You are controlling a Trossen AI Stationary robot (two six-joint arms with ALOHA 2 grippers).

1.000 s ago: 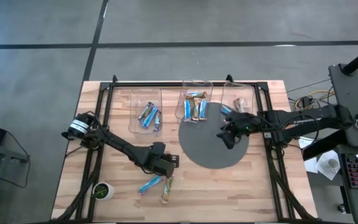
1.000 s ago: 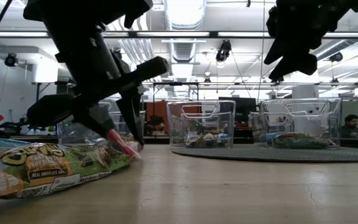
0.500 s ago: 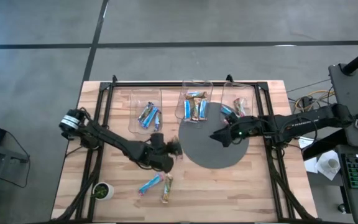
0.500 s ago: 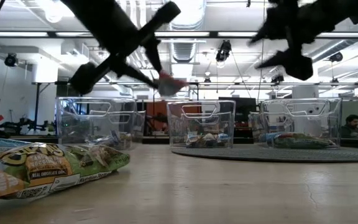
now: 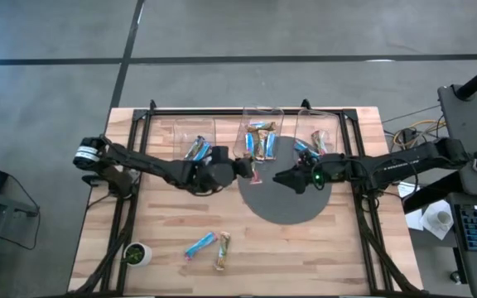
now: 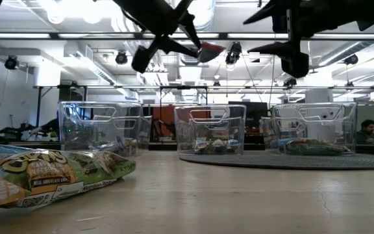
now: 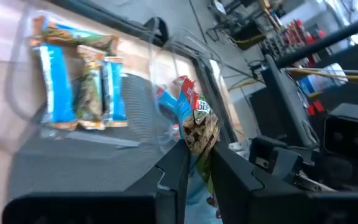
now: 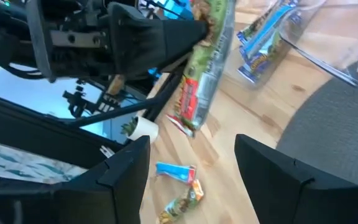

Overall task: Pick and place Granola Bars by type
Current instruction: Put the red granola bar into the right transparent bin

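Observation:
My left gripper hangs over the left edge of the round dark mat, shut on a granola bar with a green and red wrapper. My right gripper hovers open over the mat, facing it with nothing between its fingers. Two more granola bars, a blue one and a tan-green one, lie flat on the wood near the front edge. Three clear bins stand along the far side: the left holds blue bars and a brown-green one, the middle mixed bars, the right a few more. My left gripper pinches the bar's green part between its two fingers. The fingers come nearly level from the table's left. The bar's red end juts free past the fingertips. The bar is lifted clear, high above the table.
A small green-and-white cup stands at the near left corner. A black frame rail runs behind the bins. In the low view a large green wrapper lies close in front.
My left gripper has lifted the bar off the wood near the front and carried it up and toward the far right, to the mat's left edge, tipping from pointing down to nearly level. My right gripper has tipped up to nearly level over the mat.

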